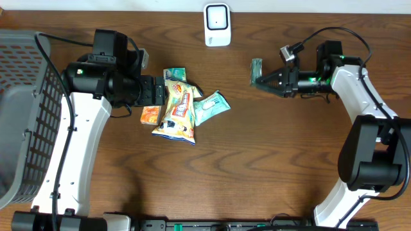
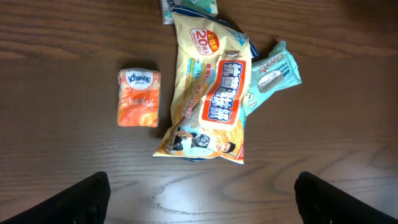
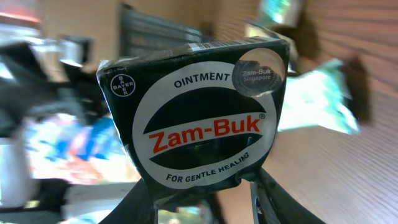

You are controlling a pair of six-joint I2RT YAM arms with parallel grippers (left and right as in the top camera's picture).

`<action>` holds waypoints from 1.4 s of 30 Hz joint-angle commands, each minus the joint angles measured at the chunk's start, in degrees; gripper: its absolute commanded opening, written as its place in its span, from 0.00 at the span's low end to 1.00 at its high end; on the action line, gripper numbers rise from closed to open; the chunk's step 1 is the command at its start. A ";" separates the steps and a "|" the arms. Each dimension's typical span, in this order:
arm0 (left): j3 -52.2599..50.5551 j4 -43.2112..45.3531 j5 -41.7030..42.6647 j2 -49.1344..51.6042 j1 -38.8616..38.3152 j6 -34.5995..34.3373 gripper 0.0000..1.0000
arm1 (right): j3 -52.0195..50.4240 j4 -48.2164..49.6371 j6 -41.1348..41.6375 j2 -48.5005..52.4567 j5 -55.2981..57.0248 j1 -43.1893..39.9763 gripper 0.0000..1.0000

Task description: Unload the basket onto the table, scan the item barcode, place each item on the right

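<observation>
My right gripper is shut on a dark green Zam-Buk ointment box, held in the air right of the table's middle; from overhead the box shows as a small green block at the fingertips. A white barcode scanner stands at the back edge, left of the box. My left gripper hangs open over bare wood, just short of a pile: a yellow snack bag, an orange Kleenex pack and a teal packet.
A grey mesh basket fills the left edge of the table. A green-and-yellow packet lies at the back of the pile. Brown wood table spreads in front between the arms.
</observation>
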 commanded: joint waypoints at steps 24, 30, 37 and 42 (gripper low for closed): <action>-0.70 0.02 0.50 0.37 0.28 0.98 0.94 | -14.49 22.88 17.81 10.47 30.05 6.08 0.54; -0.70 0.02 0.50 0.37 0.28 0.98 0.94 | -14.32 18.78 15.17 10.45 33.88 -0.31 0.64; -0.70 0.02 0.50 0.37 0.28 0.98 0.94 | -10.36 11.96 12.70 10.38 38.97 -1.95 0.68; -0.70 0.02 0.50 0.37 0.28 0.98 0.94 | -3.80 4.68 10.84 10.08 39.80 -1.07 0.68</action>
